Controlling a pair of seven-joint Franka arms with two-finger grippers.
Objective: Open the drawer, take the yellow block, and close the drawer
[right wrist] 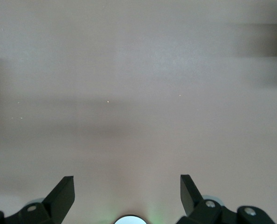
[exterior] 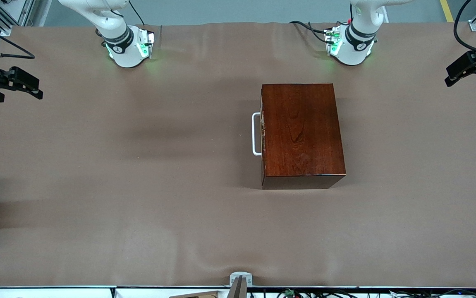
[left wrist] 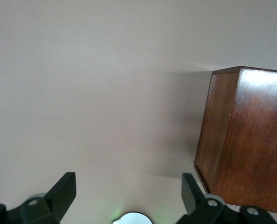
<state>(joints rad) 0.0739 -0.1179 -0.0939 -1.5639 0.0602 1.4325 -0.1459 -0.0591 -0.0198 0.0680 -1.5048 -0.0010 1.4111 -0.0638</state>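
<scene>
Both hands [left wrist: 128, 193] [right wrist: 127, 191] hover spread (drawer [exterior: 262, 134] closed).

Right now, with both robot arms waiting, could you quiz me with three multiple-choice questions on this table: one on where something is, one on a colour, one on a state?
1. The dark reddish-brown wooden box sits nearer which arm's end of the table?
A. the left arm's
B. the right arm's
C. dead centre

2. What colour is the U-shaped drawer handle?
A. black
B. white
C. yellow

3. What state is the drawer in?
A. pulled out
B. removed
C. shut

Answers:
1. A: the box lies toward the left arm's base.
2. B: the handle shows white against the dark wood.
3. C: no pale interior shows, and the left claw and right claw hang open, holding nothing.
</scene>
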